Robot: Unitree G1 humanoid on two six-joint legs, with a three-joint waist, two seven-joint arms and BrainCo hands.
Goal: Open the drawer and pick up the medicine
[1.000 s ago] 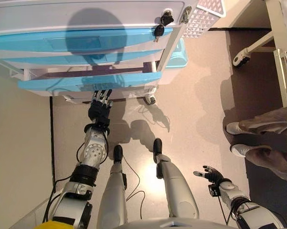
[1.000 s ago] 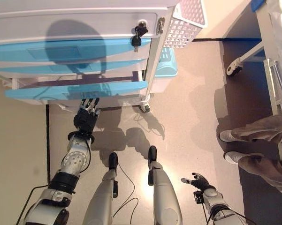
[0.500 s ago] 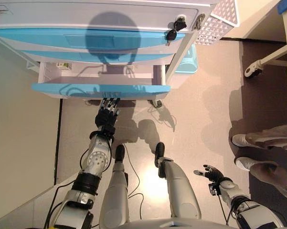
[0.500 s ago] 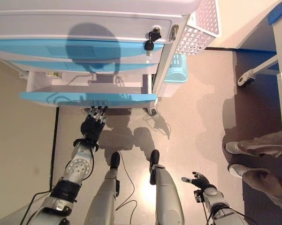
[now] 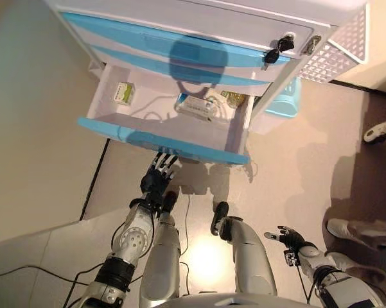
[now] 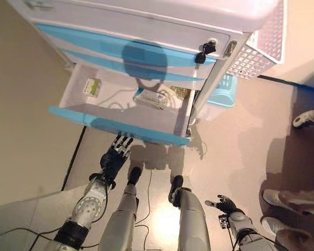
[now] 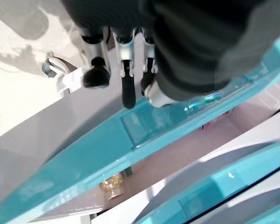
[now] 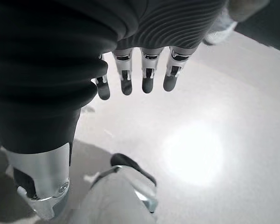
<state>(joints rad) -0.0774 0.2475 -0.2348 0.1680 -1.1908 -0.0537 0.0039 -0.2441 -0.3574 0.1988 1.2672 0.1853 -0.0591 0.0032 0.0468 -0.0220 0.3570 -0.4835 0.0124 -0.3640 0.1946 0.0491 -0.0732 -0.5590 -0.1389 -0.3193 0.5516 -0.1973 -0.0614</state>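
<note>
The drawer [image 5: 164,131] now stands pulled out, boxes [image 5: 194,106] showing; left robot hand [image 5: 157,181] partly closed, hooked on its front.

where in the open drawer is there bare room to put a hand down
The drawer floor is bare between the small green-and-white box at its left end and the white box, and along the blue front. The right rear corner is crowded with packets. The left hand is hooked on the front.

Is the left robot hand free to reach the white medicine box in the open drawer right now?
Not yet. The drawer stands pulled out with the white medicine box uncovered, and the left robot hand, partly closed, is hooked on the drawer front; it must rise over that front edge first.
</note>
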